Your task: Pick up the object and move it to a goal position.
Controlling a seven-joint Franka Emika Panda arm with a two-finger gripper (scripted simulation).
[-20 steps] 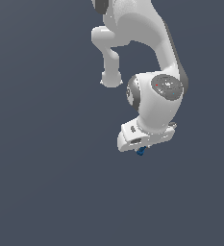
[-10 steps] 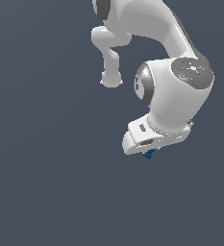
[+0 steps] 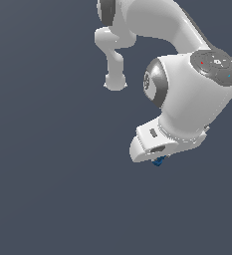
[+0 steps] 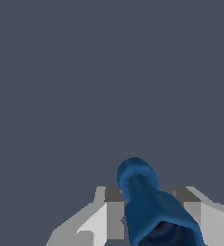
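The object (image 4: 147, 202) is a dark-blue item with a narrow neck and a rounded end. In the wrist view it sits between my two fingers (image 4: 101, 216), which press on it from both sides. My gripper (image 4: 149, 211) is shut on it. In the exterior view only a small blue bit of the object (image 3: 159, 161) shows under the white hand. The fingers are hidden there by the hand body. The arm holds the object above the flat grey ground.
The white arm (image 3: 187, 94) fills the upper part of the exterior view's right. The ground (image 3: 48, 174) is plain dark grey all round. No goal marker shows in either view.
The arm has risen towards the camera and shifted to the exterior view's right, looking larger. The blue object has stayed in the gripper.
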